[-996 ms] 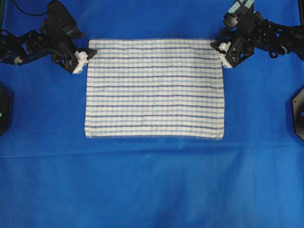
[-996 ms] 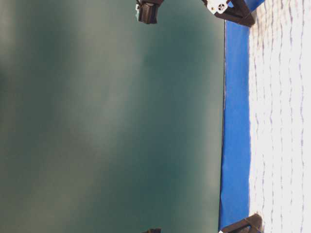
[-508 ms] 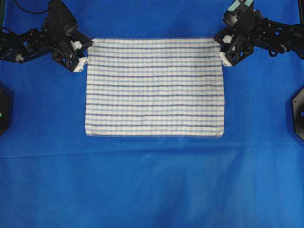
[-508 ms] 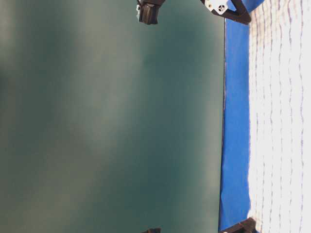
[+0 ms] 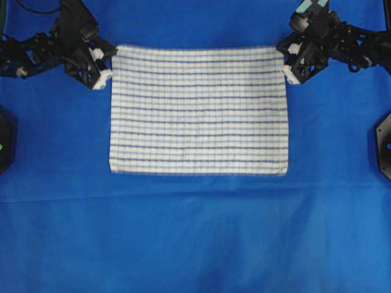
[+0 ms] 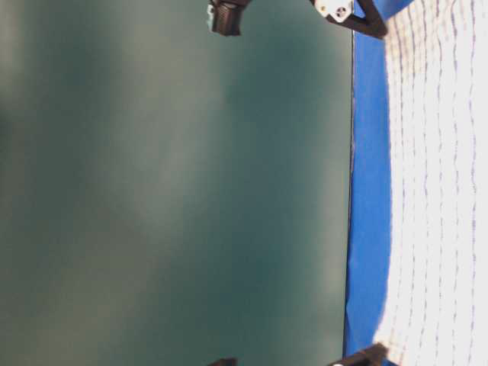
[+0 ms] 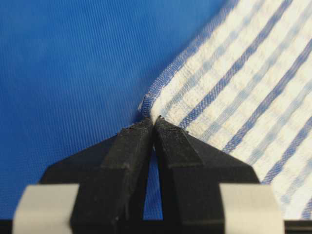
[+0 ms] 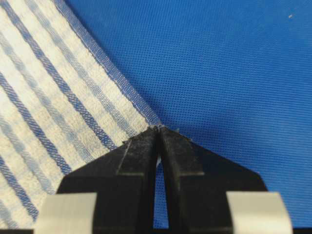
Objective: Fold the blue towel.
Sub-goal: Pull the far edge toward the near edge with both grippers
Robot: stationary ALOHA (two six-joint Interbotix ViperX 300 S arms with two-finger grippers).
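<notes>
Item: the blue towel (image 5: 198,111), white with dark and light blue stripes, spread flat in the middle of the plain blue cloth (image 5: 195,238) that covers the table; long axis left to right, stripes running the same way. Near portion: a broad bare stretch of the cloth with a faint crease across it, then the towel's near edge, lying free with both near corners unheld. Sides: a black fixture (image 5: 385,145) at the right margin and another at the left margin, both well apart from the towel. Far portion: the left gripper (image 5: 101,66) at the far left corner and the right gripper (image 5: 289,66) at the far right corner, each arm nearest its own corner. Wrist views: left gripper (image 7: 154,126) and right gripper (image 8: 158,130) each have their black fingers pressed together on the tip of a corner. Judgement: the far edge would come toward the near edge, and nothing stands in that path.
</notes>
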